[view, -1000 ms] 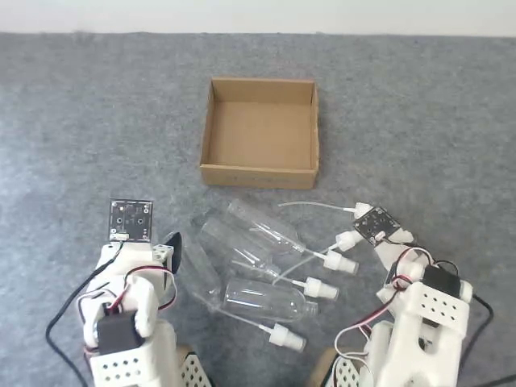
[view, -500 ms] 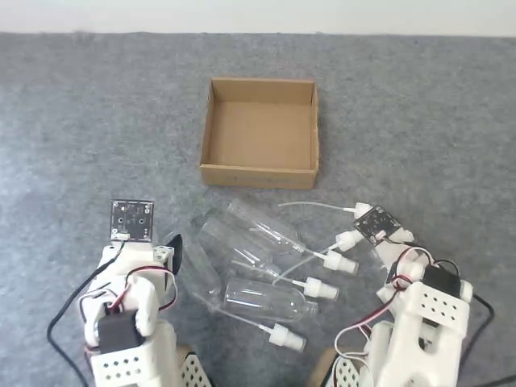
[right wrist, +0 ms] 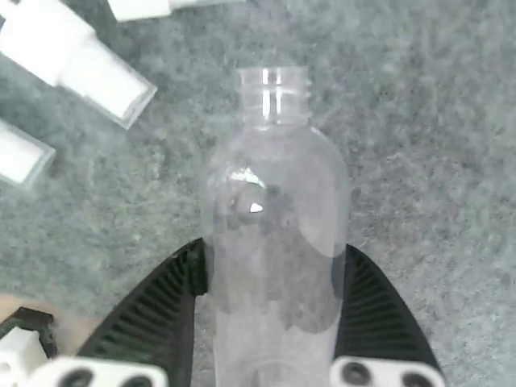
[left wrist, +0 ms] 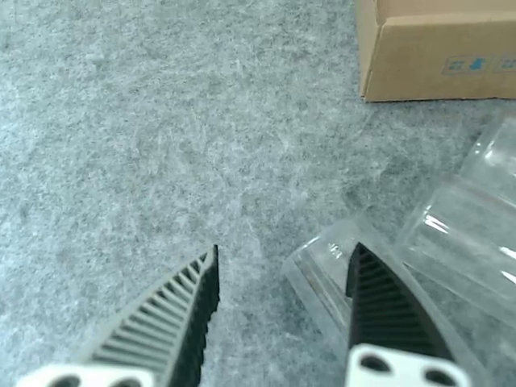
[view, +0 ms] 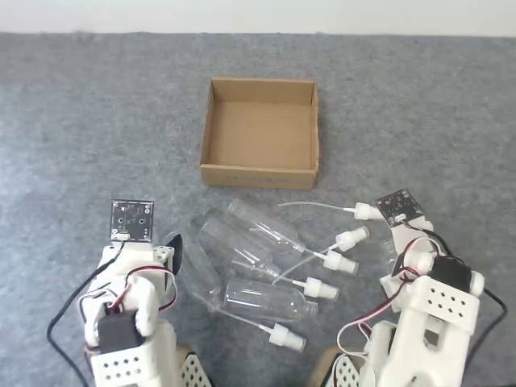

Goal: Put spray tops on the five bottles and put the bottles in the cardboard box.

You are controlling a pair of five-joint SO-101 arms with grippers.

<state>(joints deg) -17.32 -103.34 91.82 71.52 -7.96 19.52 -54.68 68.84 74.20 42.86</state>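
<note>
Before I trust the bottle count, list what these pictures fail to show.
High view: the number of clear bottles; they overlap and are see-through.
High view: the grip of the right hand, covered by its own arm.
Right wrist view: the base of the held bottle, cut off by the picture's edge.

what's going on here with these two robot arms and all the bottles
The right hand grips a clear bottle with no top on it. The left hand is open, low over the carpet beside the other bottles, which lie in a pile. Loose spray tops lie next to them, and nothing is in the cardboard box yet.
</note>
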